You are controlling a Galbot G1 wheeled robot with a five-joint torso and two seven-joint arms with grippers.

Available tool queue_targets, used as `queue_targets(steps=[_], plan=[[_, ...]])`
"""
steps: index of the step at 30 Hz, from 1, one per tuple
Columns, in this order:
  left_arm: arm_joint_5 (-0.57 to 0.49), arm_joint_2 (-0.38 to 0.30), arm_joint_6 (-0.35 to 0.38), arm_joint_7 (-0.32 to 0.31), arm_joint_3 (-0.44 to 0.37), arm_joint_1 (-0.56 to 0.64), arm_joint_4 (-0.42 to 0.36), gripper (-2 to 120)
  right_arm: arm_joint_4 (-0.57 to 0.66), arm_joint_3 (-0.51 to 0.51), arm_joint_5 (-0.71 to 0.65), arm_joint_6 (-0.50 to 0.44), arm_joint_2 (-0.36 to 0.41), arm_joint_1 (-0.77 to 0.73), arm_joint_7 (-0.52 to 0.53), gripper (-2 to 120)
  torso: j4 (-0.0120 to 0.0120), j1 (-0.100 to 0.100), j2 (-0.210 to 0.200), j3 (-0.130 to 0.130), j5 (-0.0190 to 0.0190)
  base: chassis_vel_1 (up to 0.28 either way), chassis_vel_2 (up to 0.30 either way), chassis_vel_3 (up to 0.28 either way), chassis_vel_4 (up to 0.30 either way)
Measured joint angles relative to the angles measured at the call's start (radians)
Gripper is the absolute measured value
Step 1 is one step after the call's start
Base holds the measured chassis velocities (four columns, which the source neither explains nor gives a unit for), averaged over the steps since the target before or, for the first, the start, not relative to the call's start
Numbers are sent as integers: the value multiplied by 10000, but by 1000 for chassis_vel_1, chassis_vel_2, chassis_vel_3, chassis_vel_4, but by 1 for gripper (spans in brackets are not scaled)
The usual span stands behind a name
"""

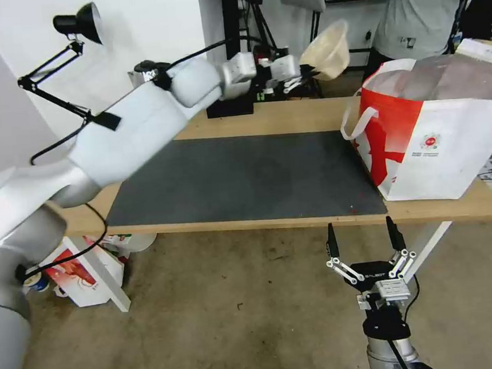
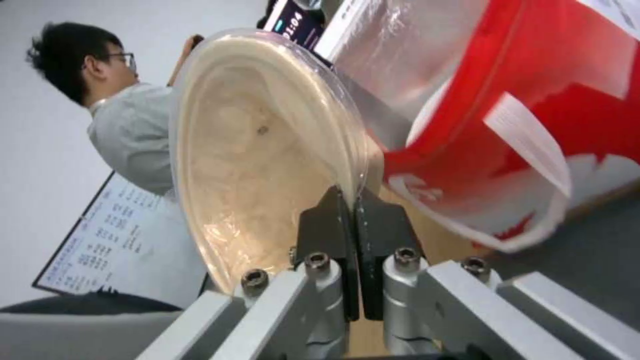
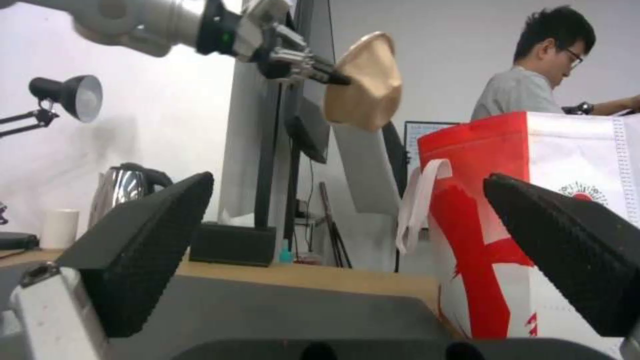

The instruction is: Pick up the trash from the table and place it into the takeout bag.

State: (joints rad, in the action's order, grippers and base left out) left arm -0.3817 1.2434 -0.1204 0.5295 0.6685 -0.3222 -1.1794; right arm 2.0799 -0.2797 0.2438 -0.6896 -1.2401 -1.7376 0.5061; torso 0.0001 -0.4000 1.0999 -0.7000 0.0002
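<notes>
Right now my left gripper (image 1: 304,75) is raised high above the far side of the table (image 1: 263,120), clenched on the rim of the tan bowl (image 1: 326,51). From the left wrist view, my two dark fingers (image 2: 331,220) meet tight on the bowl's thin edge, with the rim pinched between them, so the bowl (image 2: 267,150) hangs tilted on its side, its hollow facing back toward my wrist. I judge that an edge grip is the sensible way to hold something this wide and shallow, since my jaws could not span the whole bowl. It is held up in the air, touching nothing else, just beside the bag (image 1: 442,127) and above the level of its open top, on the side where the white strap handle hangs. That height looks chosen so the bowl can pass over the bag's red wall without catching it. The bag stands upright at the right end of the table, just beside the dark grey mat (image 1: 240,179), its mouth open and its silvery lining showing, ready to take what is dropped in. The mat shows bare, so I judge this bowl to be among the last of the trash. My right gripper (image 1: 365,243) waits low in front of the table's near edge, pointing up, its jaws spread wide and holding nothing; from its own view the two black pads (image 3: 140,245) stand well apart, and the bowl (image 3: 365,82) appears up beyond them.
</notes>
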Motion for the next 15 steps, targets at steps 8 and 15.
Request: queue_targets(steps=[8, 15], plan=[[83, 924, -154, -6, 34, -347, 714, 0, 0, 0, 0, 0, 0, 0, 1, 100, -2, 0, 0, 0, 1, 0, 0, 0, 0], [200, 1719, -248, -1, 55, -552, 1287, 0, 0, 0, 0, 0, 0, 0, 0, 100, -1, 1, 0, 0, 0, 0, 0, 0, 0]])
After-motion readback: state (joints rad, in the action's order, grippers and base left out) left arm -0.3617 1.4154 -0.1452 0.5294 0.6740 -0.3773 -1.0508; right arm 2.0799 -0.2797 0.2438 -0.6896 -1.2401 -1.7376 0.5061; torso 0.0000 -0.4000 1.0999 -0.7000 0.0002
